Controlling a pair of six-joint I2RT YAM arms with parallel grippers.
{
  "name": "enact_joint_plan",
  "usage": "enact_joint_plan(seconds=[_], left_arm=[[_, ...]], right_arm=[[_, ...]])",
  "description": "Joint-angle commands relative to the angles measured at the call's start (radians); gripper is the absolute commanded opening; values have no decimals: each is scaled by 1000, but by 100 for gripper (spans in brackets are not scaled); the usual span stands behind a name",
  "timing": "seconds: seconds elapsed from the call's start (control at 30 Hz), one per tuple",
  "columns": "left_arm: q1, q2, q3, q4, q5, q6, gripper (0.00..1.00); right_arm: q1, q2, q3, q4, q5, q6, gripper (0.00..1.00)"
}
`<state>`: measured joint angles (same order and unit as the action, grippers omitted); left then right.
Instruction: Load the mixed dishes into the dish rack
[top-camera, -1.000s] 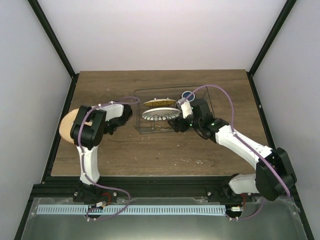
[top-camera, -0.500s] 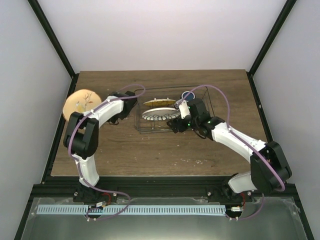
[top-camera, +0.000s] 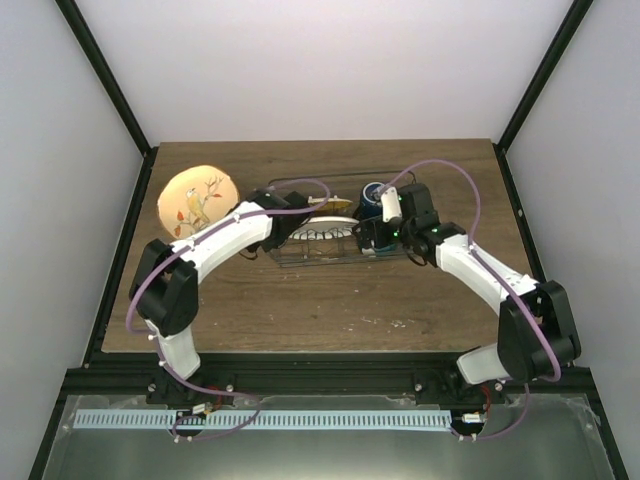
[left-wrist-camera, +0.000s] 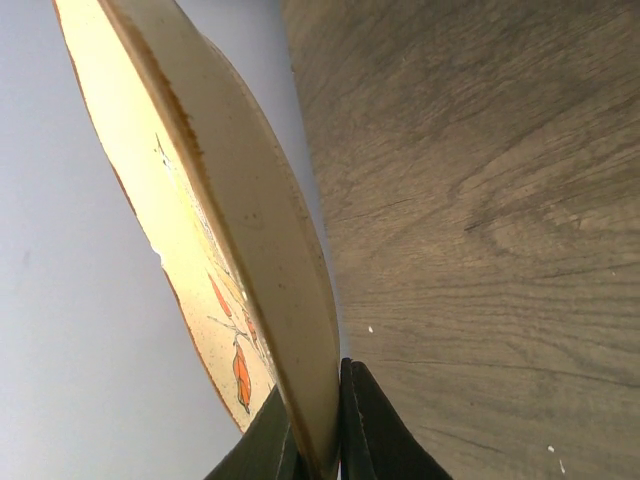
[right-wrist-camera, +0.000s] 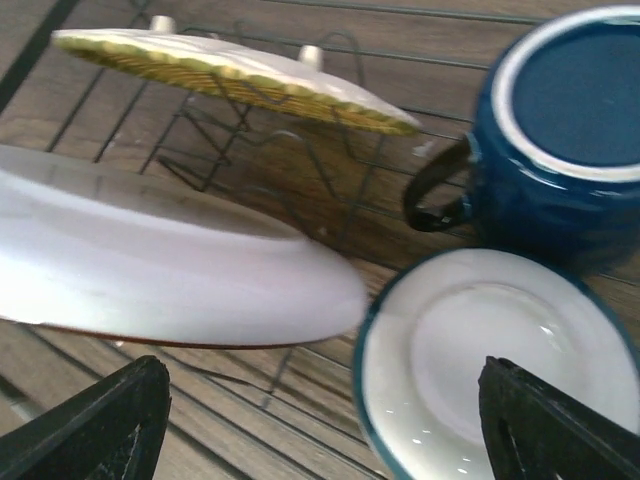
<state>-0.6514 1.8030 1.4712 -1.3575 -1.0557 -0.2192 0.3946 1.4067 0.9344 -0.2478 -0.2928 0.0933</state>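
Top external view: left gripper (left-wrist-camera: 320, 442) pinches the rim of the tan painted plate (top-camera: 196, 203), raised near the left end of the dish rack (top-camera: 320, 259). Right gripper (right-wrist-camera: 320, 410) stands wide and empty over the small bowl (right-wrist-camera: 480, 340) inside the rack. Likely risks: the plate slips from its thin edge grip, or clips the rack wire or the striped plate (top-camera: 320, 234).

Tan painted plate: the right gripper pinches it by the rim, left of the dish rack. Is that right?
No. It is the left gripper that pinches it; the left wrist view shows that gripper shut on the rim of the tan painted plate. The plate is indeed left of the dish rack.
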Motion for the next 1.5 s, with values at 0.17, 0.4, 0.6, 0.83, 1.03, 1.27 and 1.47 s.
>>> enact_joint_plan(seconds=[0.17, 0.4, 0.6, 0.83, 1.03, 1.27, 1.47], left_arm=[[-153, -66, 49, -233, -145, -173, 0], [-286, -75, 64, -250, -126, -191, 0], [-384, -71, 102, -250, -90, -198, 0], [-494, -10, 145, -250, -43, -186, 0], [-560, 41, 154, -250, -27, -193, 0], [-614, 68, 178, -250, -22, -197, 0], [-668, 105, 200, -250, -23, -196, 0]], right_arm=[[-138, 9, 34, 10, -85, 34, 86], [-204, 49, 92, -3, -164, 39, 88], [-225, 69, 150, -21, -219, 69, 91], [-243, 69, 204, 6, -434, 88, 92], [-258, 78, 235, 20, -573, 92, 91], [-261, 82, 233, 52, -791, 113, 88], [-255, 70, 209, 49, -917, 113, 86]])
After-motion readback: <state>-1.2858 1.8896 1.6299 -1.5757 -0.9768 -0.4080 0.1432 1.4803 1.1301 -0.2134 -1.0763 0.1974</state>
